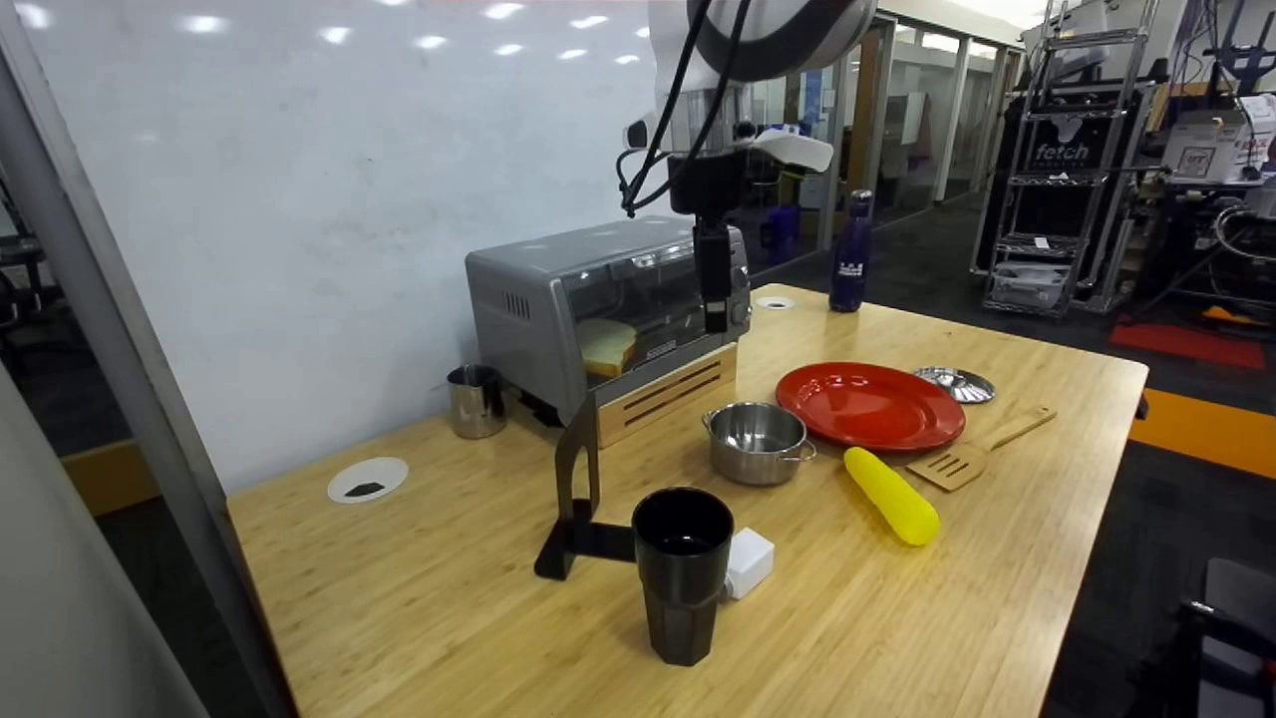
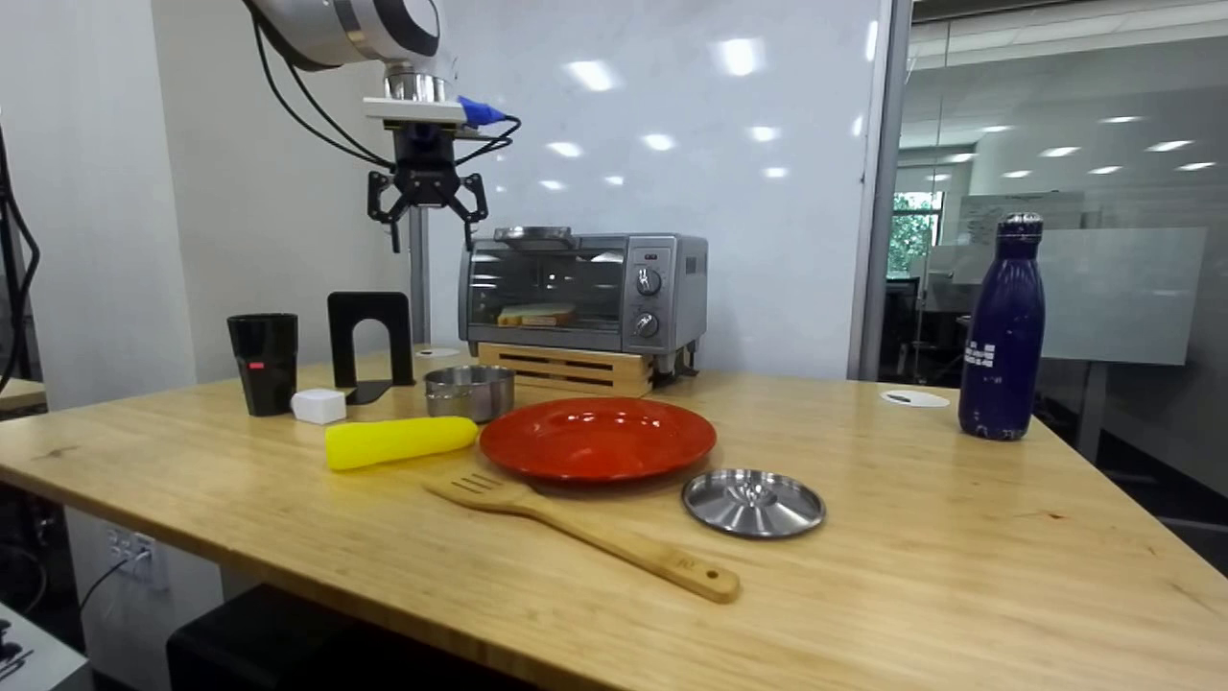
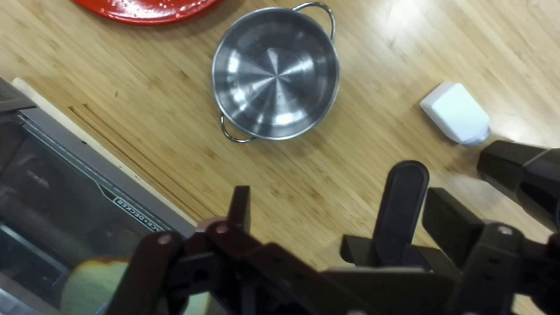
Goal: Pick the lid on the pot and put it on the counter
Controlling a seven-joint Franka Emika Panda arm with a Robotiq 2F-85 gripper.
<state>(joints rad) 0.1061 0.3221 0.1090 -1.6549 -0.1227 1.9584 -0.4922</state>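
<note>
The lid is a small round silvery disc lying flat on the wooden counter, beside the red plate; it also shows in an exterior view and is out of the wrist view. The small silver pot stands uncovered on the counter in both exterior views. In the wrist view the pot shows its bare inside. My gripper is open with nothing between its fingers. It hangs high above the counter near the toaster oven, apart from the pot and the lid.
A red plate sits between pot and lid. Around stand a toaster oven, a black bookend, a black cup, a white bottle, a yellow object, a wooden spatula and a blue bottle.
</note>
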